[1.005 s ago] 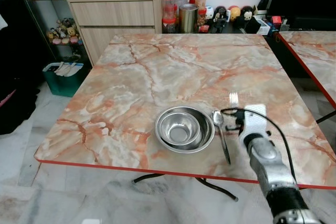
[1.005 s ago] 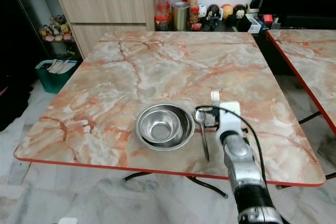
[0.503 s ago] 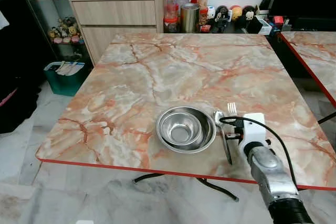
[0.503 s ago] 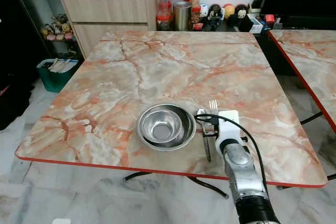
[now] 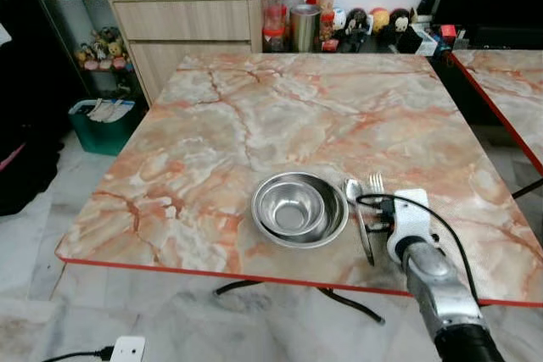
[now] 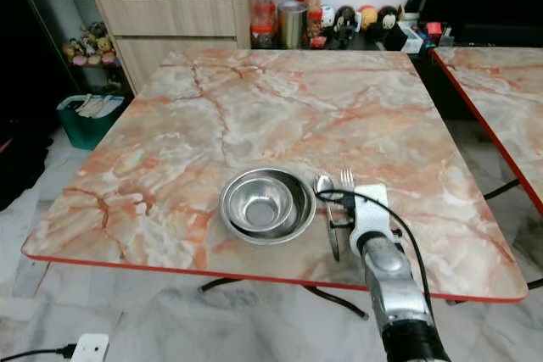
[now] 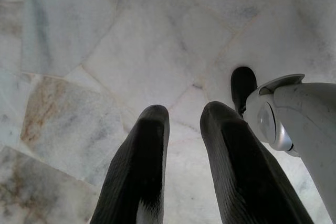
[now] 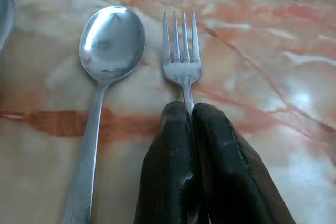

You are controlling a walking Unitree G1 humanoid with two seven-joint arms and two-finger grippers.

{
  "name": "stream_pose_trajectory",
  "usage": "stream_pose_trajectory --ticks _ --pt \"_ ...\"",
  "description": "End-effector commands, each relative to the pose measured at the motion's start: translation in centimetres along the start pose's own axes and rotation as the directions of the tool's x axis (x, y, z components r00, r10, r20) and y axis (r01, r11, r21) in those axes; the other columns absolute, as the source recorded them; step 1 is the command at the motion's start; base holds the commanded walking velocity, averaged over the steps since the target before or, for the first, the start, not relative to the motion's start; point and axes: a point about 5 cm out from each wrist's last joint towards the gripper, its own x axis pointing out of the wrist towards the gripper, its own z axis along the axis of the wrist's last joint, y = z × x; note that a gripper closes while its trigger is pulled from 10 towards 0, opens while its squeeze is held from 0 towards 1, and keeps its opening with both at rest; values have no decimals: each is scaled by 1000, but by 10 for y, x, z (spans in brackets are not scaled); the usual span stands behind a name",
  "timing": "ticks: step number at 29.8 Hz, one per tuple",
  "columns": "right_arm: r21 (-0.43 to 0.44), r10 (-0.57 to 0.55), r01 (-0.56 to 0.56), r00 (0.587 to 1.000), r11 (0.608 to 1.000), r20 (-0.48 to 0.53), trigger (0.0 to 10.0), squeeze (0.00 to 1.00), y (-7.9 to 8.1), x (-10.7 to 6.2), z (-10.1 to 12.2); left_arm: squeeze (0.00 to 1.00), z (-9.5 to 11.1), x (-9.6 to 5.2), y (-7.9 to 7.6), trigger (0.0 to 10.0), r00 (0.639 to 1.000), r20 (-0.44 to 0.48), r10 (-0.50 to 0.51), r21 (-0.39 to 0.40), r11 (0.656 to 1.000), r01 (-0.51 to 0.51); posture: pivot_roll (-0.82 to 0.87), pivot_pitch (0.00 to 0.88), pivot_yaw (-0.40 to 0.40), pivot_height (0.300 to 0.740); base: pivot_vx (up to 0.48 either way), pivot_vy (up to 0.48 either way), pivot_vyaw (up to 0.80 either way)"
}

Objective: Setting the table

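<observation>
Your right tool (image 8: 190, 109) is clamping one fork (image 8: 181, 56) on the bench (image 5: 254, 116), beside one spoon (image 8: 107, 45) and two nested bowls (image 5: 299, 208). Since a second ago, you are holding the fork closer to the spoon.

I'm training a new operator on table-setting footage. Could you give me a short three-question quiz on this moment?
1. True or false: the right gripper is shut on the silver metal fork.
2. What lies between the fork and the nested steel bowls? A) knife B) silver metal spoon C) cup
3. What is under the left gripper?

Key: 1 true; 2 B; 3 the pale marble floor.
</observation>
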Motion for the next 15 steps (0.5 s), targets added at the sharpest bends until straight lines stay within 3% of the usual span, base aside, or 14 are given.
stream_pose_trajectory --ticks 1,6,15 --pt "7 -2 2 1000 1000 -3 10000 0 2 2 0 0 -8 -1 -6 10000 1000 -20 -3 -2 1000 3 64 0 35 740 0 0 0" --pt "10 -11 11 1000 1000 4 10000 0 1 6 2 0 -15 -1 -24 10000 999 -27 -20 2 1000 20 65 0 37 740 0 0 0" --pt "4 -15 14 1000 1000 21 10000 0 -2 9 8 0 -7 1 -29 10000 1000 -18 -23 2 1000 23 65 0 36 740 0 0 0"
